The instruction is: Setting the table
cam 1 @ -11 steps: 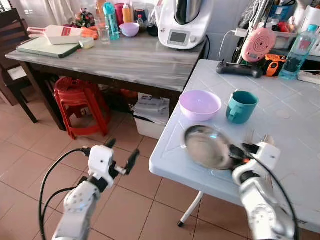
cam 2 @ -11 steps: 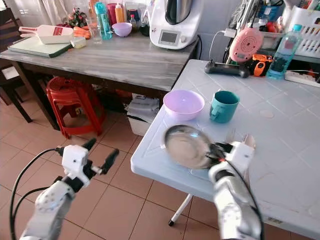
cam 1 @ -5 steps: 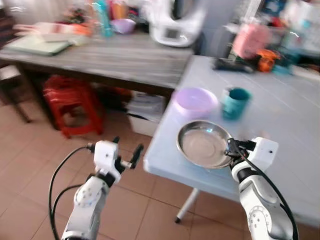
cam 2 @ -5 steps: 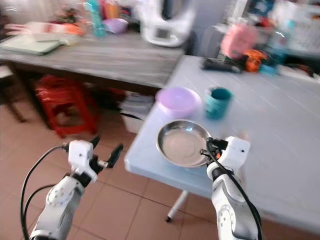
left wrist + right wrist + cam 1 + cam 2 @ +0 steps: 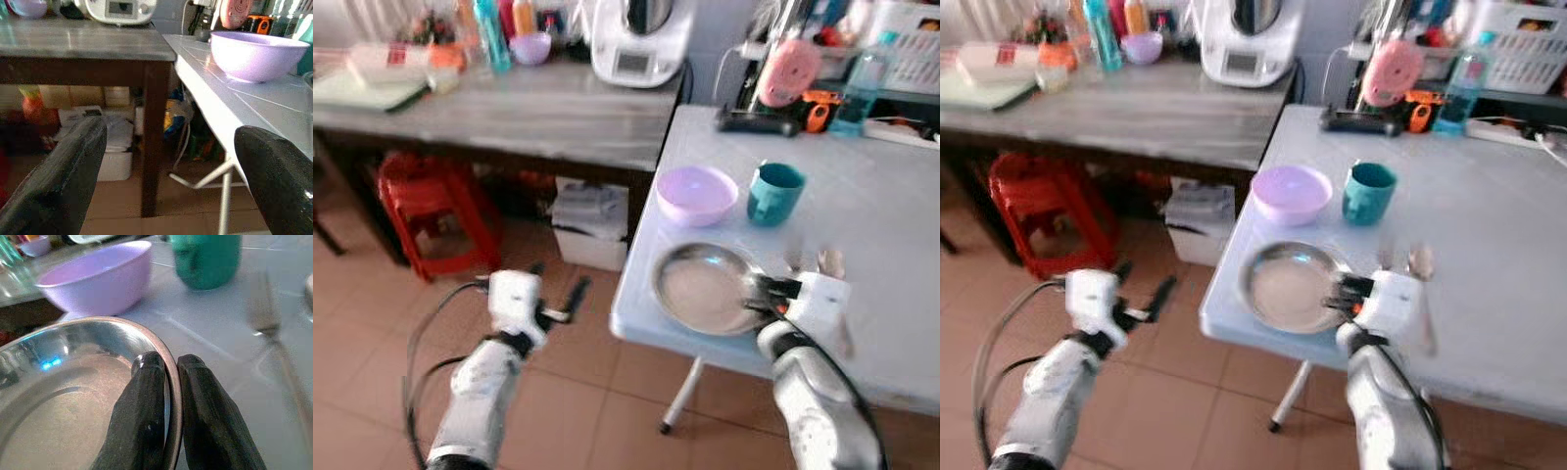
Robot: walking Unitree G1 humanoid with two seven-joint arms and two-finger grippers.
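Note:
A steel plate point(image 5: 700, 289) is held above the front left edge of the white table point(image 5: 891, 206). My right gripper point(image 5: 762, 292) is shut on the plate's right rim; the right wrist view shows both fingers point(image 5: 146, 396) pinching the rim of the plate point(image 5: 63, 406). Behind the plate stand a purple bowl point(image 5: 697, 194) and a teal cup point(image 5: 773, 193). A fork point(image 5: 1386, 257) and a spoon point(image 5: 1420, 260) lie just right of the plate. My left gripper point(image 5: 558, 296) is open, held high over the floor left of the table.
A grey wooden table point(image 5: 529, 108) with a white kitchen machine point(image 5: 641, 39) and bottles stands at the back left. Under it are a red stool point(image 5: 421, 196) and a white box point(image 5: 592, 220). A water bottle point(image 5: 857, 93) and a pink device point(image 5: 778, 73) crowd the white table's far end.
The whole view has shifted, so the camera moved. My right gripper keeps its hold on the plate's rim. The left arm stays raised and open.

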